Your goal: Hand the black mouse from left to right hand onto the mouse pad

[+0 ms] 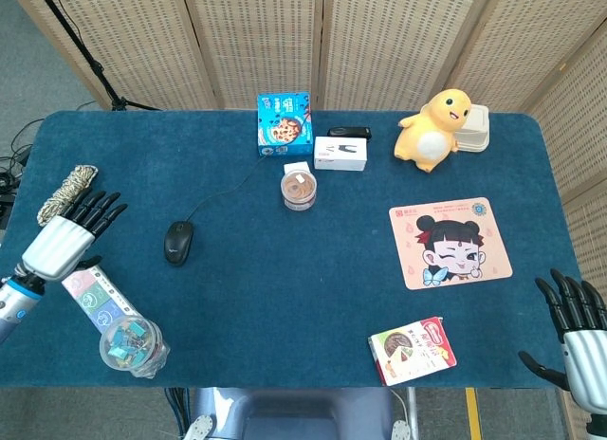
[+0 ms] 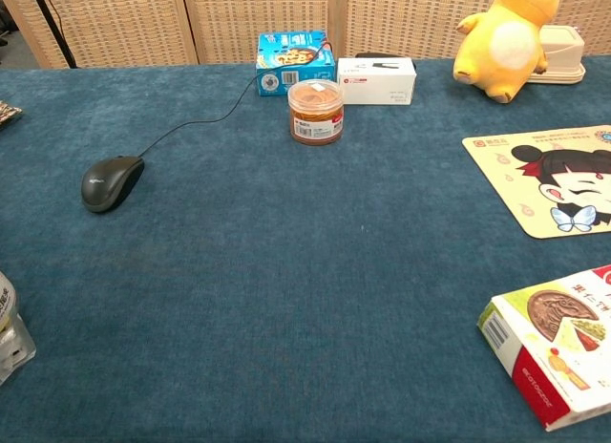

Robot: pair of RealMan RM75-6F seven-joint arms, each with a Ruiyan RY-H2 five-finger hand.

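Observation:
The black mouse [image 1: 177,242] [image 2: 112,182] lies on the blue table, left of centre, its cable running back toward the blue box. The cartoon mouse pad [image 1: 449,242] [image 2: 547,179] lies flat on the right side. My left hand [image 1: 71,233] hovers over the table's left part, fingers spread and empty, a good way left of the mouse. My right hand [image 1: 580,338] is off the table's right front corner, fingers apart, holding nothing. Neither hand shows in the chest view.
A blue snack box [image 1: 284,123], a white box [image 1: 340,154] and a small jar [image 1: 300,189] stand behind the mouse. A yellow plush [image 1: 433,130] sits far right. A rope coil [image 1: 66,193], a card [image 1: 92,295], a clip jar [image 1: 132,346] and a food box [image 1: 413,349] lie near the edges.

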